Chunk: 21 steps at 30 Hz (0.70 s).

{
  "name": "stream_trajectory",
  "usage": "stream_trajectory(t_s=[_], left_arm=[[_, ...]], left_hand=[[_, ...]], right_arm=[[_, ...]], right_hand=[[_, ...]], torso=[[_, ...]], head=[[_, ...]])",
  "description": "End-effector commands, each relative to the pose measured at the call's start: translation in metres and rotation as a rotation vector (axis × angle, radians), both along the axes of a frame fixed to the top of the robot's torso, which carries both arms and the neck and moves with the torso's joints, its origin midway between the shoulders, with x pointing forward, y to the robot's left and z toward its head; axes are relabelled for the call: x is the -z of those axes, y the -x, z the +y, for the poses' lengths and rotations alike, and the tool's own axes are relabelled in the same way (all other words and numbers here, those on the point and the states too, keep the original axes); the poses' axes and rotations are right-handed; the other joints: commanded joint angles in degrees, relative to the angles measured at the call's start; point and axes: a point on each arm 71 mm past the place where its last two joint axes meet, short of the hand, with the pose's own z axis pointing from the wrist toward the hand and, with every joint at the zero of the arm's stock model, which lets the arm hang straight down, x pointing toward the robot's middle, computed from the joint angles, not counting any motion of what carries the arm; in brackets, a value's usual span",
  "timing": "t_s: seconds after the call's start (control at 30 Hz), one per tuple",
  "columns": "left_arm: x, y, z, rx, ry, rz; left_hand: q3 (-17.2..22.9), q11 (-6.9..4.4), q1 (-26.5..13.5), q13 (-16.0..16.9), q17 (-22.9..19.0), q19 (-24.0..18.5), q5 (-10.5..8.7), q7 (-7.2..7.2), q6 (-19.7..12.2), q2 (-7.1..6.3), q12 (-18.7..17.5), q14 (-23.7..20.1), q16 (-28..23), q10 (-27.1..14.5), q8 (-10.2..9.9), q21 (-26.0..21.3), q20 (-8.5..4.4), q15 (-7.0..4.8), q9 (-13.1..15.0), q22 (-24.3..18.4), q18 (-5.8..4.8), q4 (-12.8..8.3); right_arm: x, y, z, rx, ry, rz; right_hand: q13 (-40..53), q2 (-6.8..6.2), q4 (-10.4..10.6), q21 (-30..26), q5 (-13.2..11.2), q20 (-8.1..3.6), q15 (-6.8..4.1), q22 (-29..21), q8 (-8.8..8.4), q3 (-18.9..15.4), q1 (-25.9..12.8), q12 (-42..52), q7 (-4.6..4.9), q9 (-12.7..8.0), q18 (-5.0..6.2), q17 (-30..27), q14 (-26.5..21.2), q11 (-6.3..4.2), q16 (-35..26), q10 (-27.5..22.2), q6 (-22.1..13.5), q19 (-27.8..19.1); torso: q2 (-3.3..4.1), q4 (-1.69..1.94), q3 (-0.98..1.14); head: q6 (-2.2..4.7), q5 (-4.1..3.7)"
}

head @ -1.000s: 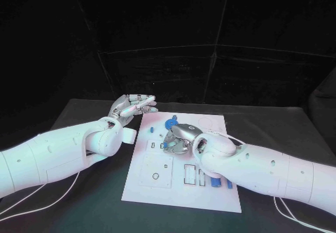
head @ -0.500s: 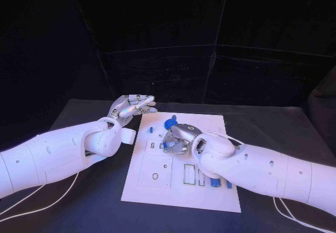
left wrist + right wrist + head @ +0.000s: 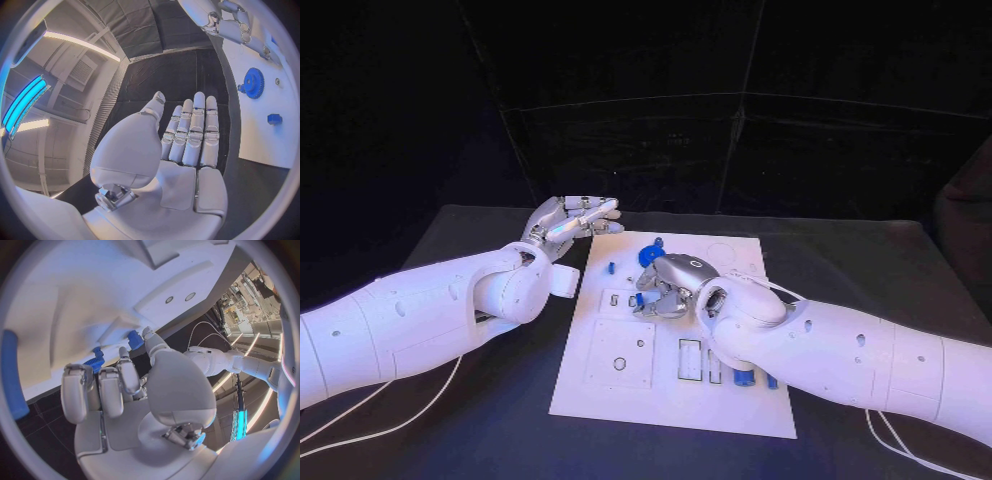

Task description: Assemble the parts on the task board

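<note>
A: Right hand (image 3: 669,285) was down on the board (image 3: 733,400), fingers curled over a small blue part (image 3: 135,339) around the middle. Looked like the fingertips (image 3: 147,333) were touching it, but I couldn't tell if it was actually grasping.

B: And the left hand (image 3: 570,220)?

A: Off the board, at about 10 o'clock from it, over the table (image 3: 459,225). Fingers straight and together, palm empty, holding nothing.

B: Other parts?

A: Blue gear (image 3: 652,255) sat at the board's 12 o'clock end, just beyond the right hand. A couple of blue pieces (image 3: 744,377) stood near the 5 o'clock corner by the right arm.
</note>
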Motion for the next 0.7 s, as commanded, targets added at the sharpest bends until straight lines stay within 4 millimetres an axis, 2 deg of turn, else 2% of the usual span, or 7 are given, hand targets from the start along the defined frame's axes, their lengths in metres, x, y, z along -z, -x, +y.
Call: stream_trajectory(t_s=[0.03, 0.23, 0.4, 0.47, 0.57, 0.6, 0.7], left_arm=[[-0.001, 0.000, -0.001, 0.011, 0.007, -0.002], [0.000, 0.000, 0.001, 0.013, -0.035, 0.001], [0.002, 0.004, 0.004, 0.050, -0.139, 0.025], [0.005, 0.006, 0.004, 0.081, -0.196, 0.053], [0.008, 0.008, 0.004, 0.135, -0.299, 0.105], [0.009, 0.010, 0.004, 0.162, -0.345, 0.129], [0.012, 0.012, 0.004, 0.221, -0.508, 0.198]], left_hand=[[0.0, -0.01, 0.0, -0.1, 0.1, 0.5, 0.06, 0.23, 0.3, 0.51, -0.3, 0.4, -0.3, -0.2, -0.3, -0.3, 0.03, 0.06, 0.0, -0.1, 0.42, -0.2], [-0.3, -1.39, -0.3, 0.2, 2.8, 6.1, 0.14, -0.80, 1.8, 0.81, -0.1, 8.0, 3.4, 2.3, -0.2, 2.2, -2.00, -2.13, 0.1, 1.0, 0.58, -0.7], [-0.4, -4.86, -0.3, 1.8, 9.6, 16.2, 0.38, -3.45, 5.6, 0.80, 3.0, 20.2, 13.1, 10.5, 1.1, 8.1, -6.11, -6.23, 0.6, 3.6, 0.62, -0.8], [-0.6, -6.82, -1.0, 4.0, 34.8, 21.9, 0.00, -5.07, 7.3, 0.17, 5.8, 22.2, 40.4, 14.5, 1.9, 12.8, -8.70, -7.56, 0.8, 6.0, 0.71, -0.8], [-1.3, -7.73, -2.6, 7.6, 59.3, 26.6, 0.27, -6.16, 8.5, -0.22, 9.9, 22.6, 63.8, 16.5, 3.0, 19.9, -9.59, -9.17, 1.3, 11.3, -0.30, -0.2], [-1.4, -7.65, -3.2, 9.5, 65.2, 28.6, 0.33, -6.52, 8.4, -0.07, 11.9, 22.8, 69.0, 16.4, 3.4, 29.4, -9.99, -9.36, 1.5, 22.0, -1.72, 0.2], [-2.4, -7.83, -6.7, 14.2, 73.4, 30.0, 0.47, -6.37, 8.0, 0.87, 17.1, 23.2, 75.7, 15.7, 4.6, 43.0, -10.66, -9.36, 2.3, 37.9, -3.59, 2.5]], right_arm=[[-0.009, 0.002, -0.001, 0.008, -0.085, -0.071], [-0.021, 0.011, -0.013, -0.057, -0.225, -0.130], [-0.030, 0.013, -0.038, -0.114, -0.277, -0.003], [-0.036, 0.011, -0.050, -0.116, -0.297, 0.072], [-0.047, 0.007, -0.069, -0.100, -0.322, 0.151], [-0.051, 0.005, -0.077, -0.089, -0.331, 0.165], [-0.064, -0.002, -0.097, -0.047, -0.356, 0.185]], right_hand=[[2.7, -0.91, 1.3, -0.3, 0.5, 0.59, 0.58, 7.3, -0.11, -2.2, 0.4, -0.5, 0.25, 0.0, -0.04, 9.3, 4.8, 0.20, -0.2, -0.6, -0.9, 2.0], [2.5, -0.35, 2.2, -0.3, 1.9, 0.74, 0.63, 7.4, 0.04, -3.8, 2.8, -0.4, 0.37, 0.1, -0.05, 9.4, 4.8, 0.29, -0.1, -0.6, -1.4, 2.1], [0.6, 0.86, 1.7, -1.2, 3.0, 0.76, 0.60, 5.6, 0.35, -3.9, 5.1, -2.5, 0.29, 0.2, 0.35, 8.4, 4.5, 0.21, -0.7, -2.4, -1.2, 1.1], [-0.6, 1.48, 1.5, -1.9, 3.4, 0.67, 0.46, 4.2, 0.75, -4.0, 5.7, -3.9, 0.08, 0.3, 0.65, 7.3, 4.2, 0.03, -1.3, -3.3, -0.6, 0.4], [-1.5, 2.05, 1.5, -2.7, 3.5, 0.46, 0.21, 2.7, 1.17, -4.3, 6.1, -4.8, -0.18, 0.4, 0.97, 6.1, 3.9, -0.23, -2.0, -3.7, 0.1, -0.4], [-1.6, 2.22, 1.5, -2.8, 3.4, 0.40, 0.14, 2.4, 1.37, -4.4, 6.1, -4.9, -0.28, 0.4, 1.03, 5.9, 3.8, -0.31, -2.1, -3.7, 0.3, -0.6], [-1.7, 2.55, 1.5, -3.0, 3.4, 0.29, 0.04, 2.2, 1.60, -4.5, 6.2, -4.9, -0.40, 0.4, 1.06, 5.8, 3.8, -0.43, -2.2, -3.6, 0.6, -0.7]], torso=[[-0.03, -0.02, 0.06], [-0.19, -0.15, 0.11], [-0.33, -0.11, 0.09], [-0.71, -0.10, 0.17], [-1.19, -0.23, 0.40], [-1.33, -0.23, 0.45], [-1.78, -0.30, 0.61]], head=[[0.07, -0.04], [0.32, 0.14], [0.59, 0.18], [0.40, 0.30], [0.27, 0.53], [0.18, 0.55], [-0.01, 0.54]])
